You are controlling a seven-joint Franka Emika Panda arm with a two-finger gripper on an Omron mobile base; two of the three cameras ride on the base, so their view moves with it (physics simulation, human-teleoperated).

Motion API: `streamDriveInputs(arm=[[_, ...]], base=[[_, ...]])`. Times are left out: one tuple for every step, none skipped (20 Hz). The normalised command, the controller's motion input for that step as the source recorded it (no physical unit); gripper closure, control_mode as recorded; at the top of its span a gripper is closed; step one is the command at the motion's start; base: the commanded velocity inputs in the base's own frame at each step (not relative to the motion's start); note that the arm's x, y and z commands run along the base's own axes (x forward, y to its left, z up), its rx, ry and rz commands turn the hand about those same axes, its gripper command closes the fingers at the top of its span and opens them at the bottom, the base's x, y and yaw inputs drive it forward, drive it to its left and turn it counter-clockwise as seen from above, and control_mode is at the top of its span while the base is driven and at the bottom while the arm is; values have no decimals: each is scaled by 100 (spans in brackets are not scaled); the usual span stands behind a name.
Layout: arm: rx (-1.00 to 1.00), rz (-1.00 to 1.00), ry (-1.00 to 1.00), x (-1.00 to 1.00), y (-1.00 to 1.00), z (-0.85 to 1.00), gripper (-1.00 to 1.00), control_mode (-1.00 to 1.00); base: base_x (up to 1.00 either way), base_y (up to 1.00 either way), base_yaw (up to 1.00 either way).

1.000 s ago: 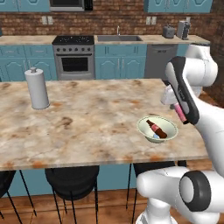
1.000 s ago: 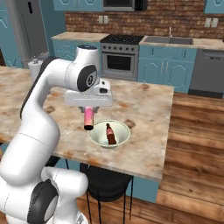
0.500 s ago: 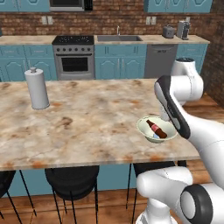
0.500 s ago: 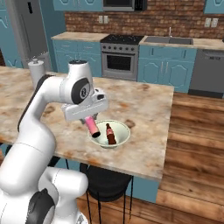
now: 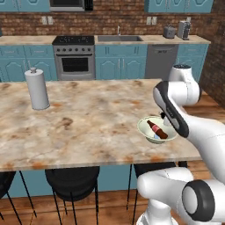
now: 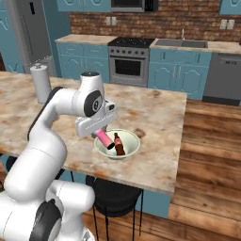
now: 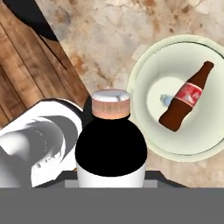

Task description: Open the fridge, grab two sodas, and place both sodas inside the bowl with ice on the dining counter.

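Observation:
On the dining counter (image 5: 88,123) sits the pale bowl with ice (image 6: 129,151), with the dark reddish-brown soda (image 6: 119,144) lying inside it. My gripper (image 6: 99,133) hangs just over the bowl's left rim, shut on the pink soda (image 6: 102,137). That bottle tilts with its dark base pointing down into the bowl. In the hand view the held soda's cap (image 7: 110,104) is beside the bowl's rim (image 7: 136,83), and the brown soda (image 7: 183,98) lies in the bowl next to a light-blue bit. From the left base the bowl (image 5: 145,128) shows partly behind my arm. The fridge (image 6: 30,33) stands far back left, door shut.
A white paper towel roll (image 5: 37,89) stands on the counter's far left. Black stools (image 5: 72,180) are tucked under the near edge. The counter's right edge (image 6: 181,141) drops to wood floor. Stove, sink and teal cabinets line the back wall.
The hand has dropped and tilted, carrying the pink soda from upright above the bowl's left side down to the rim, base now over the bowl. The brown soda has not moved.

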Motion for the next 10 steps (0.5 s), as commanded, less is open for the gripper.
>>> streamDriveInputs(arm=[[0,18,10,48,0,-26,100,-100],[0,18,11,47,0,-29,100,-100],[0,19,12,46,0,-34,100,-100],[0,18,15,47,0,-35,100,-100],[0,18,14,50,0,-34,100,-100],[0,18,13,47,0,-34,100,-100],[0,18,12,42,0,-34,100,-100],[0,18,9,31,0,-33,100,-100],[0,17,8,24,0,-32,100,-100],[0,16,7,20,0,-30,100,-100]], base=[[0,0,0],[0,0,0],[0,0,0],[0,0,0],[0,0,0],[0,0,0],[0,0,0],[0,0,0],[0,0,0],[0,0,0]])
